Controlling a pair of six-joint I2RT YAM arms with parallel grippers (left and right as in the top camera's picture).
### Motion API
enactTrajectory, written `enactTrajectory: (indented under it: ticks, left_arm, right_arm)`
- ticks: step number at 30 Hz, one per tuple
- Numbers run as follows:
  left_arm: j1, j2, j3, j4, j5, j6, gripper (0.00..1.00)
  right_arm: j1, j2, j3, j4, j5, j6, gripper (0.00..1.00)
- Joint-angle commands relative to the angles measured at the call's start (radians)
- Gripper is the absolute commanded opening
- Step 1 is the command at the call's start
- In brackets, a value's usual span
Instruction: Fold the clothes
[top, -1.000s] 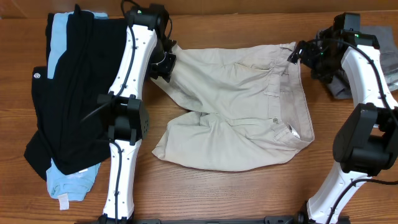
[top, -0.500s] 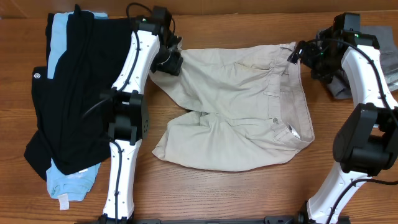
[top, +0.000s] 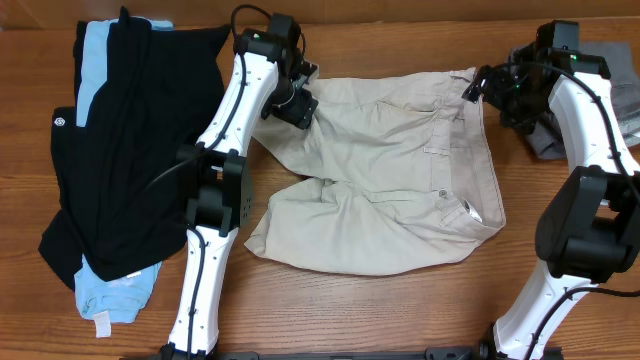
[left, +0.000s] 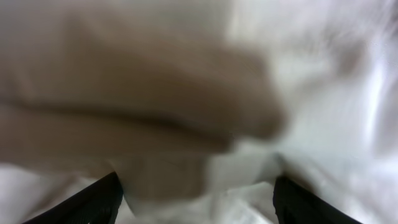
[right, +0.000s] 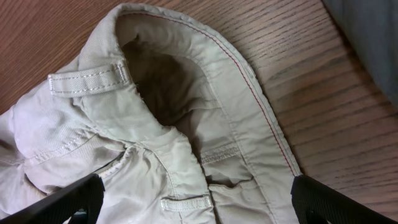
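Beige shorts (top: 390, 170) lie spread flat on the middle of the wooden table, waistband to the right. My left gripper (top: 298, 103) is low over the far left leg of the shorts. In the left wrist view its fingers (left: 196, 205) are wide apart, with blurred beige cloth (left: 155, 93) close between them. My right gripper (top: 487, 88) hovers at the far right corner of the waistband. In the right wrist view it is open (right: 196, 202) just above the waistband and its belt loops (right: 186, 93).
A pile of black and light-blue clothes (top: 110, 150) covers the left side of the table. A grey garment (top: 620, 95) lies at the right edge, also in the right wrist view (right: 373, 37). Bare wood (top: 400, 310) lies in front of the shorts.
My left gripper has moved right, from the shorts' left edge onto the far left leg. The right arm and the shorts' waistband have not moved.
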Motion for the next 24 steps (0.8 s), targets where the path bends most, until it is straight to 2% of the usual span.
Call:
enactTrajectory:
  ticks: [1, 4, 6, 10, 14, 21, 24]
  left_arm:
    - [0.023, -0.043, 0.057, -0.062, -0.03, -0.036, 0.77]
    - [0.04, -0.059, 0.1, -0.108, -0.037, -0.042, 0.76]
    - [0.052, -0.064, 0.109, -0.126, -0.054, -0.034, 0.71]
    - [0.067, -0.052, 0.077, -0.137, -0.042, 0.017, 0.53]
    - [0.068, -0.05, -0.017, -0.066, -0.037, 0.028, 0.47]
    - [0.06, -0.05, -0.096, 0.044, -0.029, 0.028, 0.48]
    - [0.053, -0.05, -0.097, 0.107, -0.029, 0.045, 0.62]
  right_arm:
    - [-0.001, -0.045, 0.018, 0.004, 0.01, -0.007, 1.0]
    - [0.0, -0.045, 0.018, 0.004, 0.01, -0.007, 1.0]
    - [0.0, -0.045, 0.018, 0.003, 0.01, -0.007, 1.0]
    - [0.0, -0.045, 0.018, 0.004, 0.01, -0.007, 1.0]
    - [0.0, -0.045, 0.018, 0.003, 0.01, -0.007, 1.0]
    - [0.0, -0.045, 0.018, 0.004, 0.01, -0.007, 1.0]
    - [0.0, -0.045, 0.018, 0.005, 0.01, -0.007, 1.0]
